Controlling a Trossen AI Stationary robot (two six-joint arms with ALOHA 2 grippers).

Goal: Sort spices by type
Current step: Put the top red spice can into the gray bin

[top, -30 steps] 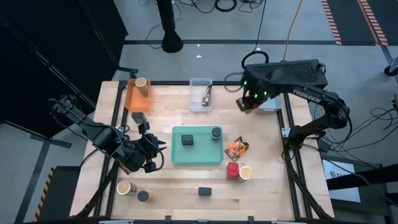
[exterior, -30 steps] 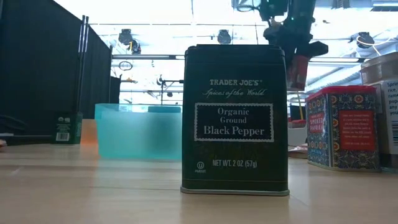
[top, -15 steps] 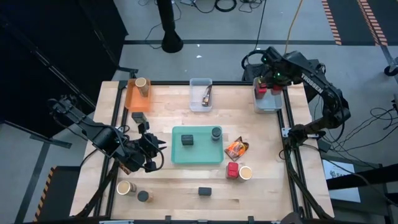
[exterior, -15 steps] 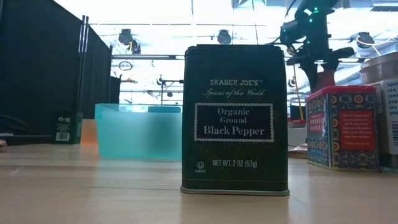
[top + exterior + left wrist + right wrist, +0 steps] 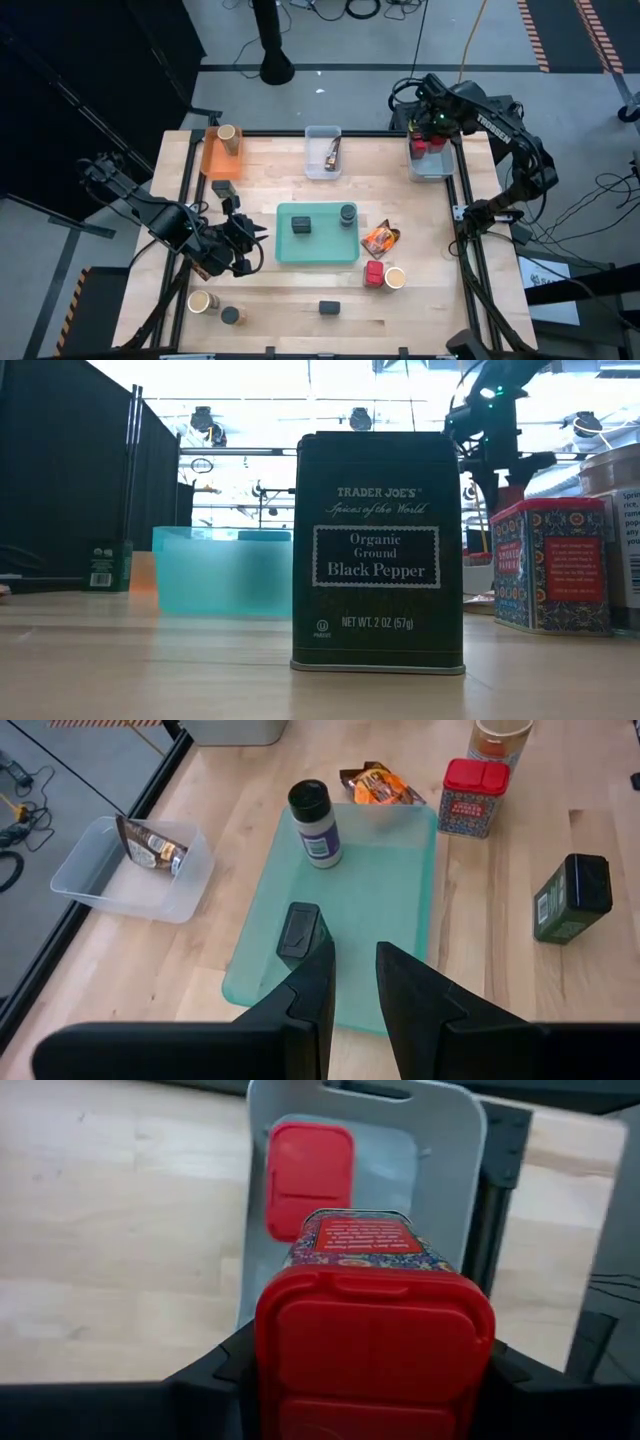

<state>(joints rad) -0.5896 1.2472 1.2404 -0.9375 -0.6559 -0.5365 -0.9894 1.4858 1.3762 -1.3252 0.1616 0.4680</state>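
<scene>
The right gripper (image 5: pixel 432 143) pinched a red tin (image 5: pixel 372 1342) over the grey bin (image 5: pixel 450 1140). The left gripper (image 5: pixel 352 982) was nearly closed, empty.

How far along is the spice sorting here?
Partly done: one red tin lies in the grey bin, and a packet in the clear bin. The right gripper holds a second red tin over the grey bin. Several spices remain on the table.
</scene>
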